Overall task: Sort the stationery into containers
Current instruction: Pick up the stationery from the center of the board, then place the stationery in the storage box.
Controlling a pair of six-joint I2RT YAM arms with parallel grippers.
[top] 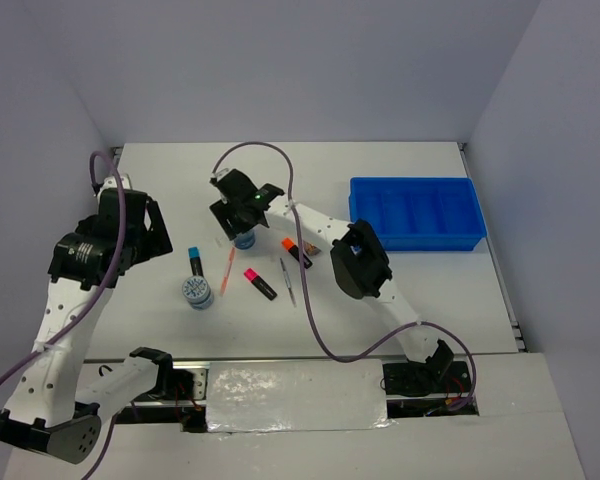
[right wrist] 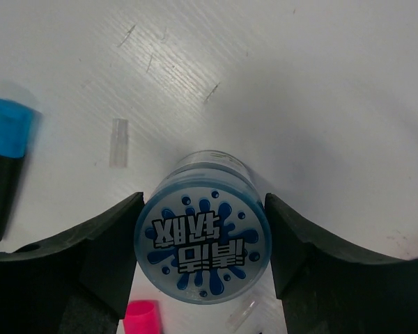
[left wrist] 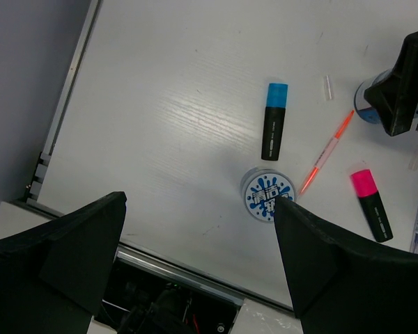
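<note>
left end effector (left wrist: 198, 209) hangs over the left side of the tabletop (top: 400, 290), jaws spread wide, holding nothing. under it in the left wrist view lies the blue-capped highlighter (left wrist: 274, 120), and just beside its black end sits a round tub (left wrist: 267, 194), standing with the printed lid up. next along is the thin orange pen (left wrist: 326, 152), lying at a slant.

then the right end effector (right wrist: 202, 209): it's down around the second round tub (right wrist: 203, 240), which stands on the tabletop (print face toward the wrist camera). its fingers (right wrist: 104, 257) sit on both sides of the tub and seem to be touching it, though how firm the grip is i can't really tell.

right of that are the pink-capped highlighter (top: 260, 283), the grey pen (top: 287, 282) and the orange-capped highlighter (top: 296, 251), all near each other. the blue tray (top: 416, 243) sits far right, well apart from everything else.
</note>
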